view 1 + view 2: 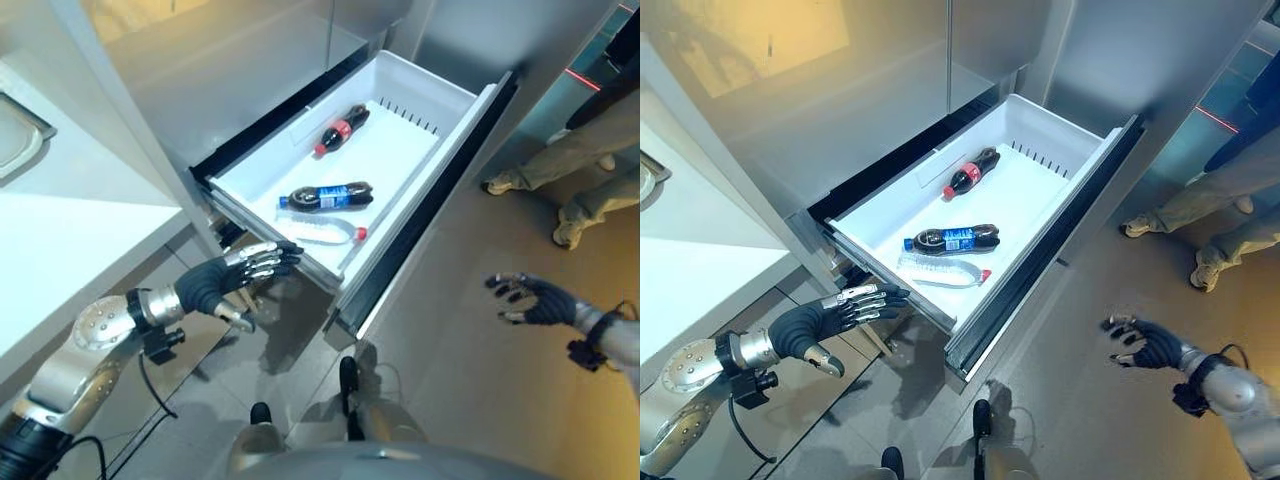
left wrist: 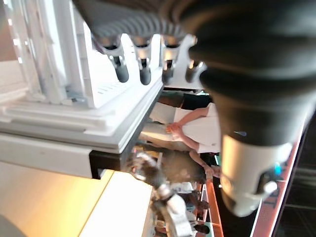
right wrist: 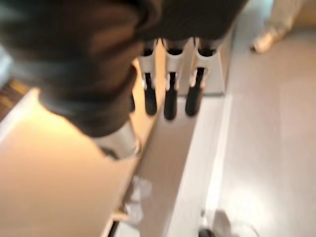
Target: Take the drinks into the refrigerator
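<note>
A white plastic refrigerator drawer [image 1: 470, 120] is seen pulled fully out. Three drinks lie flat inside: a dark cola bottle with red label [image 1: 342, 129] towards the back, a dark cola bottle with blue label [image 1: 327, 196] mid-tray, and a clear bottle with red cap [image 1: 321, 233] just beside the front wall.

The left hand [image 1: 232, 274] is held with fingers straight, empty, at the drawer's near corner. The right hand [image 1: 535, 300] is relaxed, empty, well apart over the grey floor [image 1: 480, 380].

Risk is judged in closing: a push at one corner could skew the drawer and jam it; loose bottles could roll.

Open floor lies to the right; a person's legs [image 1: 570, 160] stand near the drawer's far end.
</note>
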Motion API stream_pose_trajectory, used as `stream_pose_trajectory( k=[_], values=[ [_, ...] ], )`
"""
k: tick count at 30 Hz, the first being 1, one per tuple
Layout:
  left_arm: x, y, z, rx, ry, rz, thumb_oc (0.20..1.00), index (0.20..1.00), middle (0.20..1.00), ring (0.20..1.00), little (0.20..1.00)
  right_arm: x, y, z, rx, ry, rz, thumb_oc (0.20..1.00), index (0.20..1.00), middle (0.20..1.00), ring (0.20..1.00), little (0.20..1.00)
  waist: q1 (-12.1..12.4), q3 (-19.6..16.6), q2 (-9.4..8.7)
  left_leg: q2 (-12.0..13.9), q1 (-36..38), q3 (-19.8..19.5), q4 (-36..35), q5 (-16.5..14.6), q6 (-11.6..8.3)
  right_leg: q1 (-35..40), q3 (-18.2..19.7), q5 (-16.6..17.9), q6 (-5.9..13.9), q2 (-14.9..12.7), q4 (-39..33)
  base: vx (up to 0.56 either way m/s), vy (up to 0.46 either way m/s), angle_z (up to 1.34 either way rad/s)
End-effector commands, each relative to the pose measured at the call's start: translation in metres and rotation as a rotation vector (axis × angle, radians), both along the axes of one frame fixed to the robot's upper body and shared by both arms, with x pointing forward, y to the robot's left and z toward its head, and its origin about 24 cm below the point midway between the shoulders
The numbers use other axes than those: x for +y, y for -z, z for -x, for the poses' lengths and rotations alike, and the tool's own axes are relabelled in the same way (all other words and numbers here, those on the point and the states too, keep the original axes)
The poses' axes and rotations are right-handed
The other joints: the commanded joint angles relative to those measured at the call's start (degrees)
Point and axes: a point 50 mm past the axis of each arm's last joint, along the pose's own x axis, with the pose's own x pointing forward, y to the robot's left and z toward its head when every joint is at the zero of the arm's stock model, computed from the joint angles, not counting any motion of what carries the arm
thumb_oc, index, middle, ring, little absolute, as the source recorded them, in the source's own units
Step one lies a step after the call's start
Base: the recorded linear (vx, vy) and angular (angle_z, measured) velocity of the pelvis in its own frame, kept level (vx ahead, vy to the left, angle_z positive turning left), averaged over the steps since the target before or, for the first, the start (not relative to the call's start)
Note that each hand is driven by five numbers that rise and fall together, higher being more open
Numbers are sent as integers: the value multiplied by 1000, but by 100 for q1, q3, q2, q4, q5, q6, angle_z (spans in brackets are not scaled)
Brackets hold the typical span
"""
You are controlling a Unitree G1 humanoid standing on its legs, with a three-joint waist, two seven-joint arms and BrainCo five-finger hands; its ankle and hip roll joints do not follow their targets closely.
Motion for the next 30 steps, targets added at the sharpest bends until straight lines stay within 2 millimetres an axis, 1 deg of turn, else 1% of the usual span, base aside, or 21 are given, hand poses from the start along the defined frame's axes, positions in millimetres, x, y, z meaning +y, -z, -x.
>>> stream_pose_trajectory(
  k=[1,4,6,8,11,13,16,17,21,22,23,24,25,27,28,29,30],
  values=[
    [-16,-17,-7,-113,69,64,1000,1000,1000,1000,1000,13,-20,-38,-121,-52,20,200,200,200,200,200,226,164,228,-81,-81,-388,140,-286,363,35,-170,-702,512,-164,821,0,0,0],
    [-17,-18,-8,-119,76,58,1000,1000,1000,1000,1000,22,-13,-50,-108,-66,12,200,200,200,200,200,275,172,254,-77,-76,-409,150,-284,356,57,-184,-721,500,-163,830,0,0,0],
    [-18,-18,-8,-114,80,64,1000,1000,1000,1000,1000,30,-13,-58,-108,-97,18,200,200,200,200,200,339,164,279,-74,-59,-427,146,-282,348,83,-199,-737,491,-174,830,0,0,0],
    [-21,-17,-8,-105,91,73,1000,1000,1000,1000,1000,41,-12,-72,-116,-127,34,200,200,200,200,200,428,172,330,-74,-50,-472,133,-261,341,112,-254,-758,475,-188,836,7,-25,6],
    [-22,-17,-9,-101,93,80,1000,1000,1000,1000,1000,45,-13,-77,-119,-140,44,200,200,200,200,200,460,177,346,-73,-57,-496,123,-242,338,125,-284,-762,473,-196,834,3,-12,3],
    [-23,-16,-9,-93,96,79,1000,1000,1000,1000,1000,50,-20,-85,-146,-164,76,200,200,200,200,200,533,182,376,-81,-64,-539,107,-212,330,154,-335,-767,467,-217,832,4,-21,11],
    [-24,-16,-8,-97,95,78,1000,1000,1000,1000,1000,56,-24,-94,-167,-181,101,200,200,200,200,200,597,200,401,-96,-76,-607,98,-195,339,172,-397,-775,457,-236,845,-6,-17,18],
    [-25,-16,-8,-101,95,78,1000,1000,1000,1000,1000,59,-25,-97,-175,-192,113,200,200,200,200,200,650,206,412,-95,-83,-624,89,-183,340,173,-422,-772,457,-248,846,-10,-12,14],
    [-26,-15,-8,-88,84,112,1000,1000,1000,1000,1000,76,-33,-108,-199,-241,113,200,200,200,200,200,712,258,443,-106,-111,-677,89,-157,345,144,-459,-781,446,-263,883,-17,-4,9],
    [-27,-14,-8,-83,83,120,1000,1000,1000,1000,1000,81,-35,-111,-206,-257,118,200,200,200,200,200,739,275,453,-108,-127,-687,102,-149,345,134,-477,-779,446,-271,895,-46,-4,10],
    [-26,-13,-9,-70,70,147,1000,1000,1000,1000,1000,89,-41,-116,-227,-284,115,200,200,200,200,200,772,321,477,-112,-172,-705,171,-170,356,94,-507,-794,446,-290,975,-35,2,7],
    [-26,-13,-9,-70,69,148,1000,1000,1000,1000,1000,89,-41,-116,-228,-284,115,200,200,200,200,200,767,322,478,-113,-180,-706,180,-174,357,86,-507,-797,446,-291,984,-56,5,6],
    [-26,-10,-9,-47,64,159,1000,1000,1000,1000,1000,94,-47,-121,-246,-294,114,200,200,200,200,200,797,392,490,-127,-253,-722,315,-214,379,14,-511,-809,432,-308,1107,-36,2,6],
    [-26,-9,-9,-42,63,162,1000,1000,1000,1000,1000,97,-49,-123,-246,-305,121,200,200,200,200,200,806,412,494,-135,-315,-729,397,-240,383,-22,-511,-823,428,-321,1159,-15,-1,7],
    [-26,-8,-9,-38,60,169,1000,1000,1000,1000,1000,97,-46,-125,-239,-297,126,200,200,200,200,200,828,410,496,-146,-333,-743,423,-248,385,-14,-522,-830,428,-330,1154,36,-4,6],
    [-26,-7,-8,-41,49,171,1000,1000,1000,1000,1000,104,-47,-128,-239,-315,130,200,200,200,200,200,882,384,506,-156,-325,-763,395,-242,389,22,-535,-831,426,-339,1122,37,-4,6],
    [-25,-7,-8,-41,48,171,1000,1000,1000,1000,1000,104,-47,-129,-239,-316,130,200,200,200,200,200,873,386,504,-156,-321,-764,391,-240,389,27,-535,-829,427,-339,1118,41,4,9]
  ],
)
